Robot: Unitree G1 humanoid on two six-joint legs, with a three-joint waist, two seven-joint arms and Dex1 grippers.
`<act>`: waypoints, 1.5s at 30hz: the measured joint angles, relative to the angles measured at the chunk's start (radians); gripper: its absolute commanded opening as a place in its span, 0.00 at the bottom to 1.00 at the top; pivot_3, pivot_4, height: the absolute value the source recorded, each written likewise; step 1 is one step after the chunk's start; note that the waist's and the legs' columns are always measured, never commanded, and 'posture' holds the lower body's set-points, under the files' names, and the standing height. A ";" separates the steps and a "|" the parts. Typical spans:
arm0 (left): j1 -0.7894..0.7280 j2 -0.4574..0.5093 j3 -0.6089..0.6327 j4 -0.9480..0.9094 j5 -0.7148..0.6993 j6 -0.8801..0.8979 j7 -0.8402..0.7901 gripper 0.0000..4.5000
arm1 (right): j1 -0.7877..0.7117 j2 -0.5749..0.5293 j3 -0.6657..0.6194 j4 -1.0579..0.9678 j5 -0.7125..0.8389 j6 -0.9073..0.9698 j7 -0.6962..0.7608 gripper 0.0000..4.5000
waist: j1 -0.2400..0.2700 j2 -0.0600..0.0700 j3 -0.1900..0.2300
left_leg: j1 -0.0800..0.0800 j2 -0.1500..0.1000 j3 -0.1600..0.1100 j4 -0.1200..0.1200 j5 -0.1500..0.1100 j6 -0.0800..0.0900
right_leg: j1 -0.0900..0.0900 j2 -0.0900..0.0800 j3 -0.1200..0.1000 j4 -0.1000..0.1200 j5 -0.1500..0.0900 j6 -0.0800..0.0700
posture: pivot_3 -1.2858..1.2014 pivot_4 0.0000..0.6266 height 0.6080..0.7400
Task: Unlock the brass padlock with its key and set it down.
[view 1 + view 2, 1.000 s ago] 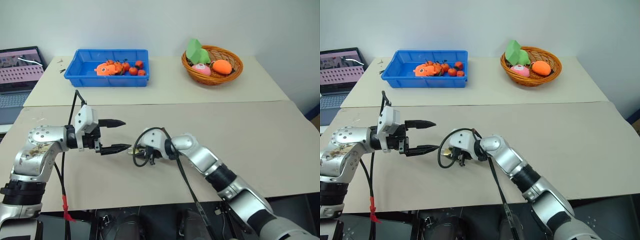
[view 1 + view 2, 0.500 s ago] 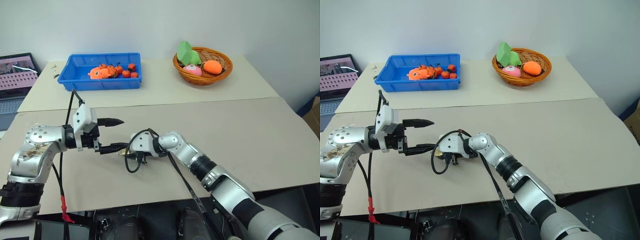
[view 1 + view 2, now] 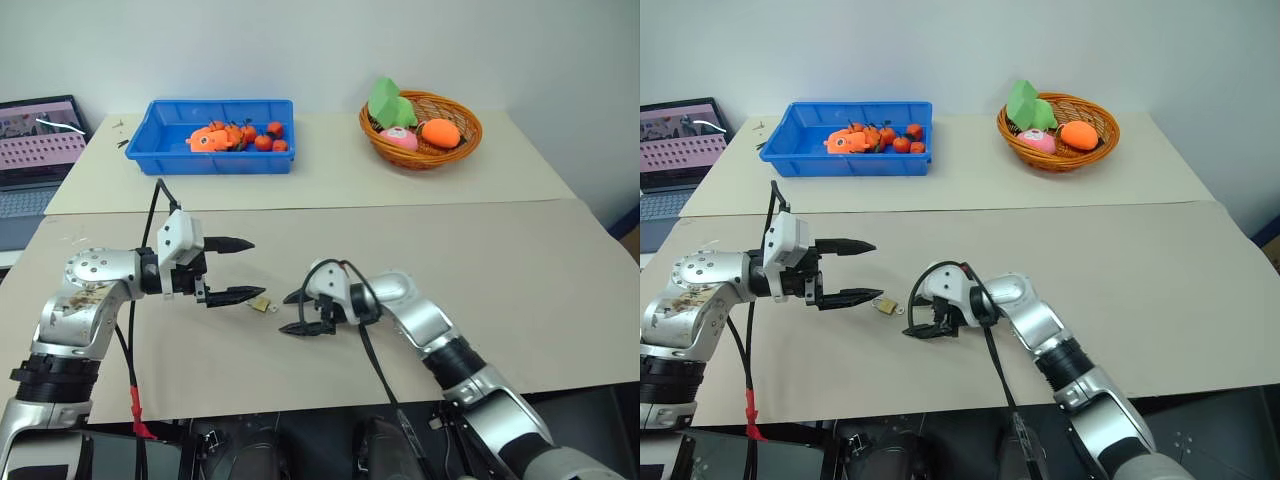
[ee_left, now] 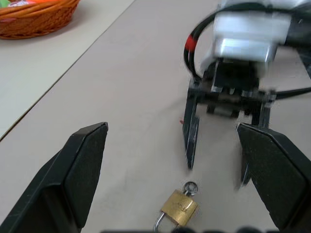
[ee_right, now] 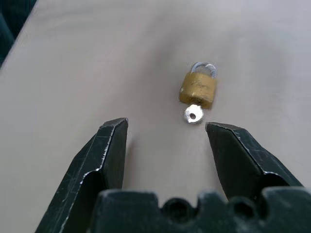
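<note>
Legible text, labels, brands, numbers, signs: none. The small yellow-gold brass padlock [image 5: 198,89] bears a faint stamped mark, too small to read; the open laptop's pink-lit screen [image 3: 40,131] shows rows of unreadable marks.

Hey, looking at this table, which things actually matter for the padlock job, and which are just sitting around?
Part of the job:
- small brass padlock with silvery shackle, lying on the table
- tiny silvery key in its keyhole
- left gripper, open
- right gripper, open

Just lying about:
- blue plastic bin of orange toys
- woven wicker basket of toy food
- open laptop
</note>
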 measured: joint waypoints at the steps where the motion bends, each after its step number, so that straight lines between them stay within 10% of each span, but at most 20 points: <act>1: 0.000 -0.005 -0.007 0.023 0.012 -0.023 -0.007 1.00 | 0.009 -0.008 -0.019 -0.017 0.001 0.015 -0.016 0.69 | 0.000 0.000 0.000 | 0.000 0.000 0.000 0.000 0.000 0.000 | 0.000 0.000 0.000 0.000 0.000 0.000 | 0.52 0.24 0.52; 25: -0.368 -0.196 -0.168 0.948 0.308 -0.727 -0.248 1.00 | 0.210 -0.040 -0.340 -0.358 0.074 0.296 -0.509 0.69 | 0.008 -0.001 0.000 | -0.001 -0.001 -0.001 0.000 -0.001 0.001 | 0.000 0.000 -0.002 -0.001 0.000 0.000 | 0.52 0.24 0.52; 36: -0.381 -0.204 -0.167 0.995 0.327 -0.763 -0.302 0.19 | 0.210 -0.051 -0.340 -0.358 0.077 0.297 -0.531 0.70 | -0.002 -0.001 0.000 | 0.000 0.000 -0.003 0.003 -0.001 0.003 | 0.003 -0.001 -0.002 0.001 0.000 0.001 | 0.52 0.24 0.52; 45: -0.381 -0.205 -0.161 0.993 0.333 -0.739 -0.296 0.18 | 0.196 -0.059 -0.335 -0.351 0.077 0.297 -0.529 0.70 | -0.003 -0.001 0.000 | 0.000 0.000 -0.003 0.004 -0.002 0.004 | 0.003 -0.001 -0.002 0.002 0.001 0.001 | 0.52 0.24 0.52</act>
